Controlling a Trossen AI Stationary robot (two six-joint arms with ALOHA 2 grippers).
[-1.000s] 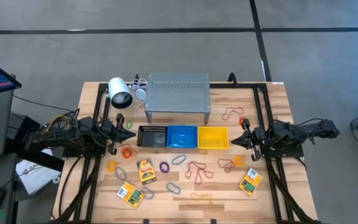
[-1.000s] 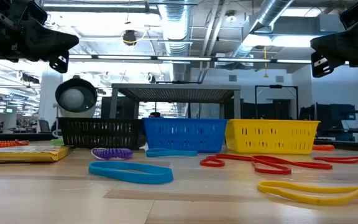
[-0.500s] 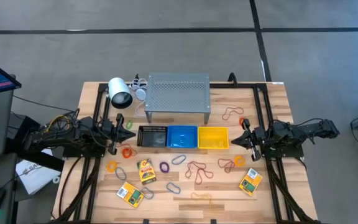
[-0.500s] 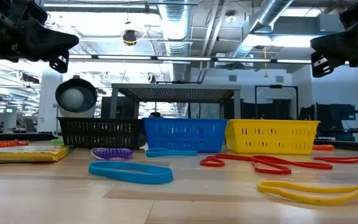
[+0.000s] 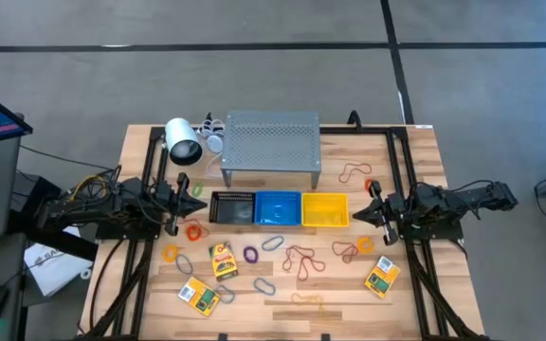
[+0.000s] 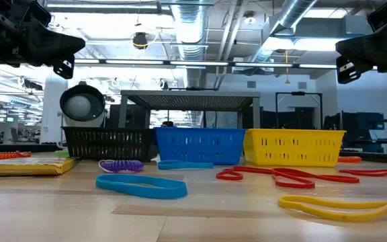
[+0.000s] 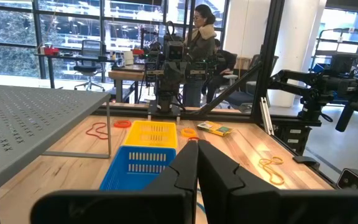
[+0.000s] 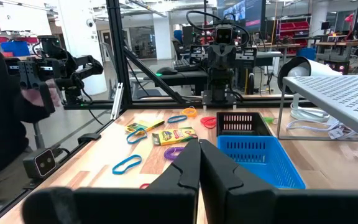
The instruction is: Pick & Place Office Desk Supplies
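- Left end effector (image 5: pixel 200 203): fingers pressed together, empty, by the bench's left edge.
- Office desk supplies (image 5: pixel 254 265): bands and packs scattered along the bench's front half.
- Right end effector (image 5: pixel 361 215): fingers together, empty, by the right edge.

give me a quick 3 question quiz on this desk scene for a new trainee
1. True or false: the left gripper and the right gripper are both shut and hold nothing.
2. Which plastic basket stands in the middle of the row: A the black mesh basket, B the blue basket, C the yellow basket?
3. Fill in: the grey perforated metal shelf stands behind the row of ____.

Key: 1 true; 2 B; 3 baskets
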